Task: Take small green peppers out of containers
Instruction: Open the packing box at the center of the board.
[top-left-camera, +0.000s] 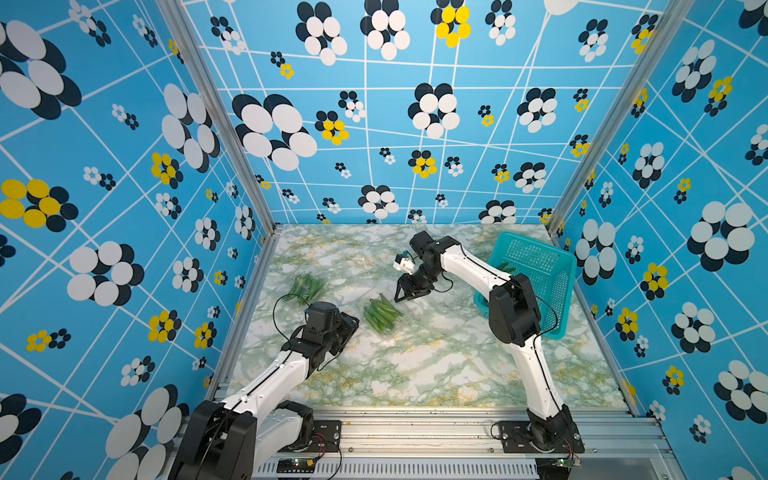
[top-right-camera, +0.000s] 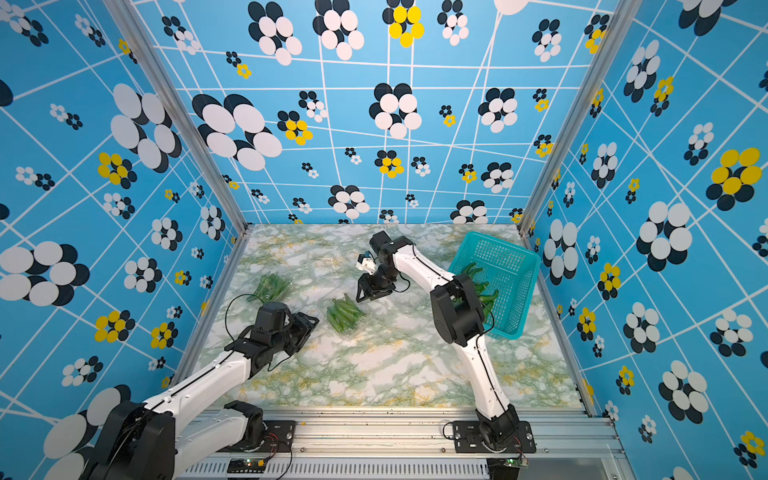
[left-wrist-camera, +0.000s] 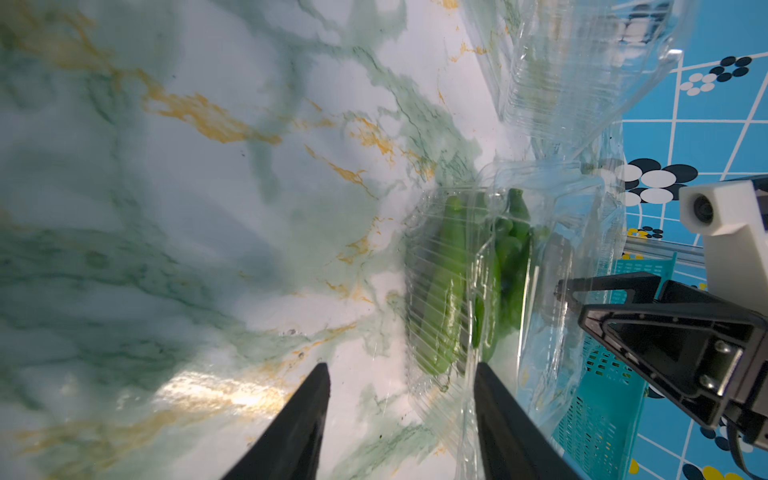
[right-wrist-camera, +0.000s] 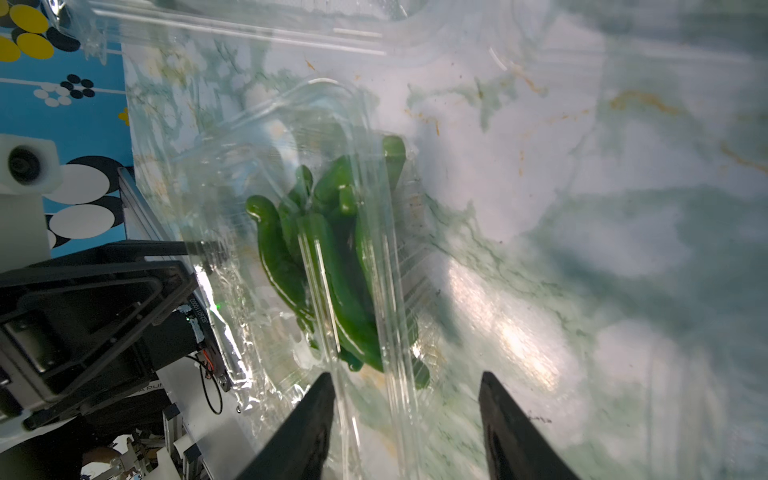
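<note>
Marble tabletop (top-left-camera: 415, 365) was logged; small green peppers (top-left-camera: 382, 313) were seen in a clear container (left-wrist-camera: 440, 399) mid-table. The left gripper (top-left-camera: 350, 327) was at its 9 o'clock, the right gripper (top-left-camera: 401, 296) at 1 — both parted, empty. If pinched, flimsy plastic could be crushed — peppers spilled.

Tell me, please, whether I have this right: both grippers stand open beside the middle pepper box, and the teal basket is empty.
Not quite: the teal basket is not empty; a top view shows green peppers lying in it. The rest holds: the left gripper and right gripper stand open beside the middle pepper box.
</note>
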